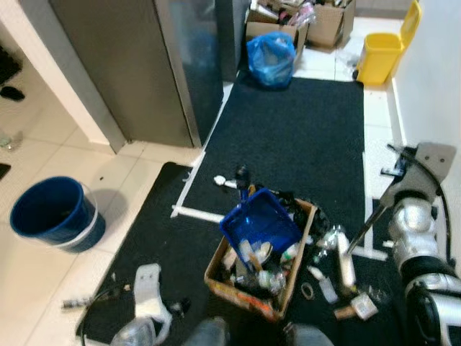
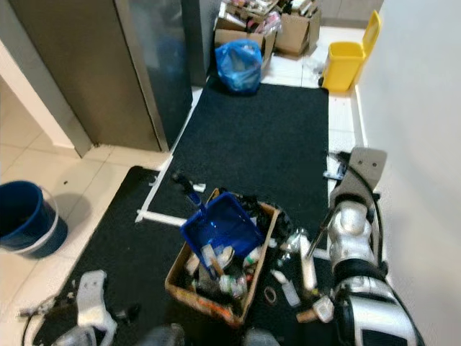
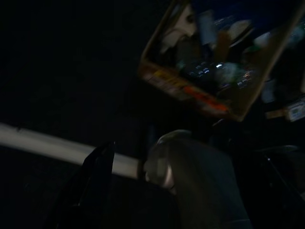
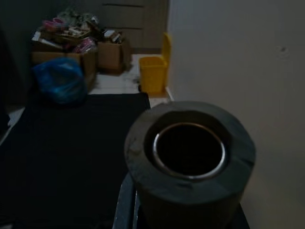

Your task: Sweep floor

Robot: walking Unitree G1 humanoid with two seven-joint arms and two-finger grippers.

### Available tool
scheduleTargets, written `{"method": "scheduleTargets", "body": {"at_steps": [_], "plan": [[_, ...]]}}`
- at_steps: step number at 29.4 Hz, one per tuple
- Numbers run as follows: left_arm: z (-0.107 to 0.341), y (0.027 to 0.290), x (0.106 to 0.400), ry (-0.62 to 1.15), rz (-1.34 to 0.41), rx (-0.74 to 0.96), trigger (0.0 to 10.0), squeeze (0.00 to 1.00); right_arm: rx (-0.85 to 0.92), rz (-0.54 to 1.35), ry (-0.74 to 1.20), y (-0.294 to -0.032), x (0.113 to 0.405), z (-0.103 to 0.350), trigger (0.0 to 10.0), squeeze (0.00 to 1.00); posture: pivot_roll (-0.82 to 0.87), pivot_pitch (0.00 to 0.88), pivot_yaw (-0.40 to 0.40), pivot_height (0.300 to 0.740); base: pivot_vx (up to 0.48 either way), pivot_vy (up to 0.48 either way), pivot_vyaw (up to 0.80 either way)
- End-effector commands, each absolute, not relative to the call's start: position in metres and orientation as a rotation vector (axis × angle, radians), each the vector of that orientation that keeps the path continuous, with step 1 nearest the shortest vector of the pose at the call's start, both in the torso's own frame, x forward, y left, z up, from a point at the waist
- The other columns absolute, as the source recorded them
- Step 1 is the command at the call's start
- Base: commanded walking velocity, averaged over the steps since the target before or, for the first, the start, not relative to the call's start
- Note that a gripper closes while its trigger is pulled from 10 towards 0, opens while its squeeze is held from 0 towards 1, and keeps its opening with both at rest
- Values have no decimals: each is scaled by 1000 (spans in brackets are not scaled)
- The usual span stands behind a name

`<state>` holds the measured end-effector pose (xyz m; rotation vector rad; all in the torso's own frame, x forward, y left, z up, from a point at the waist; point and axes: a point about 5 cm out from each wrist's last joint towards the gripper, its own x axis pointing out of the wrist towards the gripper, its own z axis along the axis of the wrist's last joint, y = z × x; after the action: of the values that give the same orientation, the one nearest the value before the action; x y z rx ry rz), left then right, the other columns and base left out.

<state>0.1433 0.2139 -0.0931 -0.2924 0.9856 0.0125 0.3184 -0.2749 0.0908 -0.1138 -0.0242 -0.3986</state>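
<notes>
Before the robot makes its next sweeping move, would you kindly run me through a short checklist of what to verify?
1. Broom handle held: the right gripper sits at a grey tube end, probably the handle; grip cannot tell.
2. Dustpan located: ok, the blue dustpan rests in the cardboard box.
3. Litter gathered: not ok, bottles and scraps lie on the black mat beside the box.
4. Path ahead: not ok, a blue bag sits at the mat's far end.
5. Left side: ok, the blue bucket stands apart on the tiles.
6. Left gripper: hangs low; state cannot tell.
</notes>
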Motion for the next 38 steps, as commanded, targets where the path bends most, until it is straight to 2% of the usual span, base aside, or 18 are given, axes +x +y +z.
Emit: {"method": "scheduleTargets", "body": {"at_steps": [1, 12, 27, 33, 34, 38], "plan": [[-95, 217, 137, 1000, 26, -284, 10000, 0, -115, -388, -68, -272, 322, 99, 10000, 0, 87, 0, 31, 740, 0, 0, 0], [-96, 218, 134, 1008, 21, -290, 10000, 0, -108, -377, -67, -267, 325, 100, 10000, 0, 96, 0, 30, 740, 0, -349, 0], [-98, 224, 128, 1030, 94, -273, 10000, 0, -100, -370, -62, -264, 325, 97, 10000, 0, 103, 0, 29, 740, 0, 0, 0], [-89, 263, 123, 959, 355, -260, 10000, 0, -102, -365, -62, -264, 326, 98, 10000, 0, 104, 0, 23, 740, 0, 0, 0], [-89, 263, 123, 959, 355, -260, 10000, 0, -102, -365, -62, -264, 326, 98, 10000, 0, 104, 0, 23, 740, 0, 0, 0], [-72, 303, 125, 822, 555, -285, 10000, 0, -106, -361, -62, -265, 327, 100, 10000, 0, 108, 0, 19, 740, 0, 0, 0]]}}
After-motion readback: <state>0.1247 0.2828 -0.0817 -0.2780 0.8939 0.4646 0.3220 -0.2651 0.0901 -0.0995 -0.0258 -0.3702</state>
